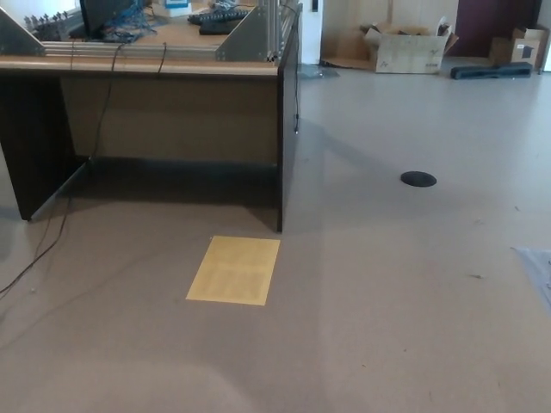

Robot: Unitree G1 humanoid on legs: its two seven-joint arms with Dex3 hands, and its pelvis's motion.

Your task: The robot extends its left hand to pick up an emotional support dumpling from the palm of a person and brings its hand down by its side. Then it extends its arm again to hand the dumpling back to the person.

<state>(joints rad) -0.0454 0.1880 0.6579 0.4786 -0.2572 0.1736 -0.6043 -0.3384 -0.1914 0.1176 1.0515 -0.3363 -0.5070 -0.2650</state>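
Neither of my hands shows in the head view. The dumpling is out of the picture too, and no part of the person is visible. Only the floor and the furniture ahead of me appear.
A dark wooden desk (pixel 172 112) with cables and equipment on top stands at the upper left. A yellow sheet (pixel 234 269) lies on the grey floor in front of it. A black round floor disc (pixel 418 179) sits to the right. Cardboard boxes (pixel 411 47) stand at the back.
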